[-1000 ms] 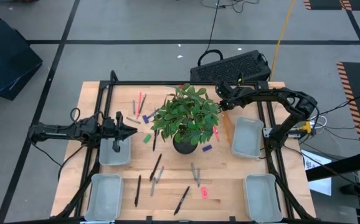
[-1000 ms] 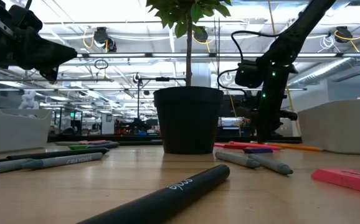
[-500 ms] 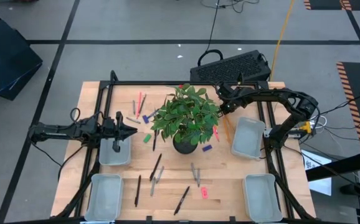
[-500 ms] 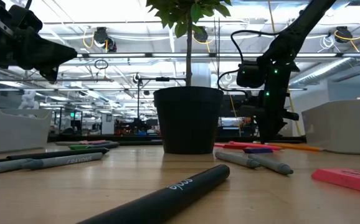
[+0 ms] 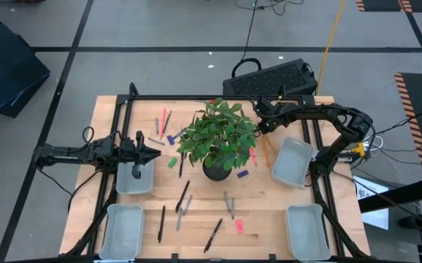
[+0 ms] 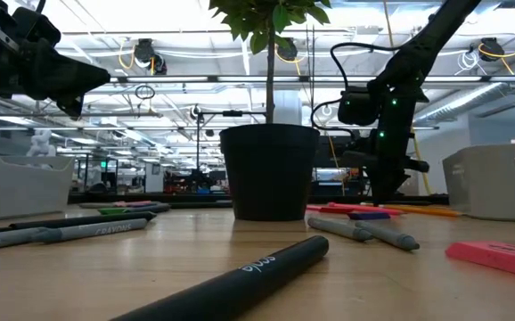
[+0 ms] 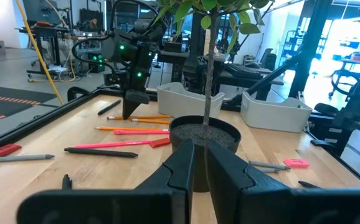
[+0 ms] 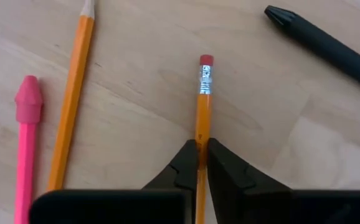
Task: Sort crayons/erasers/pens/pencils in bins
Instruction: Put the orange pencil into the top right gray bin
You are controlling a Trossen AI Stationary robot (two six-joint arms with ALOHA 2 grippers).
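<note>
Pale grey-white plastic bin (image 5: 134, 179) lies under the left gripper (image 5: 155, 153), whose fingers are slightly apart and hold nothing. Beyond the potted plant (image 5: 218, 139), the right gripper (image 8: 201, 163) pinches a thin orange pencil (image 8: 203, 102) at the tabletop.

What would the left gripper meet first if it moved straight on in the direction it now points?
Probably the plant's stem or leaves: the left gripper, fingers nearly together, aims above the pot's rim, with nothing visible between, though depth is unclear.

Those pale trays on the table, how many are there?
4. One bin under the left arm, one at the near-left corner, one tilted by the right arm, one at the near-right corner.
</note>
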